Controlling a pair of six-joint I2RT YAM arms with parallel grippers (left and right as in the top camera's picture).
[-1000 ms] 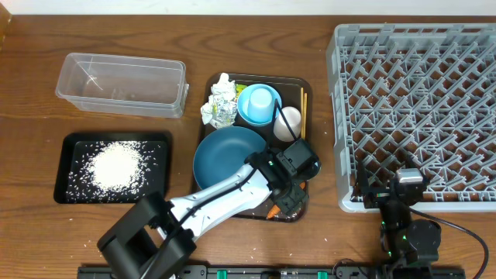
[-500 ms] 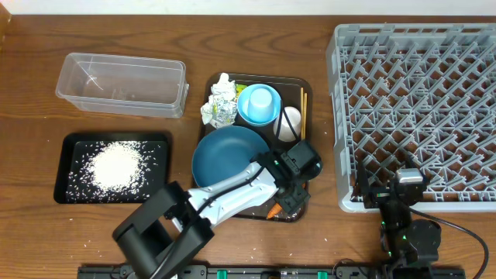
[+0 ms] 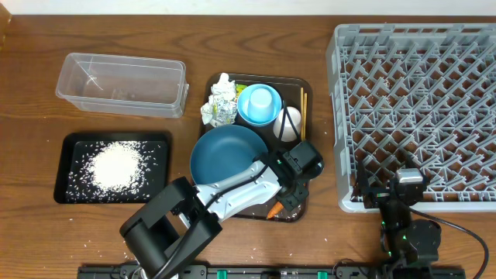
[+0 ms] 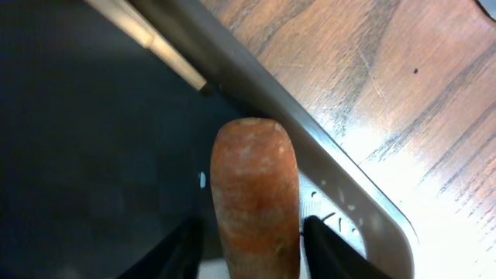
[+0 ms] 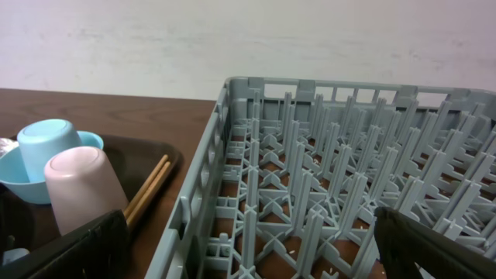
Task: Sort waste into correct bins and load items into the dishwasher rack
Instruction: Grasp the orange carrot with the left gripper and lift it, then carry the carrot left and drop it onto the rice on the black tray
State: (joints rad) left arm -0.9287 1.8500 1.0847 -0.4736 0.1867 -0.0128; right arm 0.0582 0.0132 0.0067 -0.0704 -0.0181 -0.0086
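"While the right gripper [image 5: 252, 240] sat by the near edge of the dishwasher rack [image 3: 335, 116], jaws spread wide on nothing, all the action was on the left. Did you see where?"

"Down in the near right corner of the brown serving tray [image 3: 256, 77]. The left gripper [image 4: 252, 252] had a finger on either side of the carrot [image 4: 254, 186], which lay just inside the rim."

"Clamped on it?"

"I couldn't tell. The fingers stood close against it, but whether they pressed, I wouldn't swear."

"So this was waste sorting, with the carrot being picked up?"

"That was my reading. The rice [image 3: 116, 164] lay heaped in the black tray [image 3: 66, 194], with the clear box [image 3: 124, 58] beyond it. The crumpled paper [image 3: 219, 101], blue plate [image 3: 225, 155], bowl [image 3: 258, 105], cup [image 3: 288, 124] and chopsticks [image 3: 302, 105] all sat on the serving tray, and none of them was in the rack."

"And next?"

"A firm pinch first, I'd say. Then a straight lift to clear the rim and the plate, and a carry leftward to the bins. It would likely go to the black tray, with the other food."
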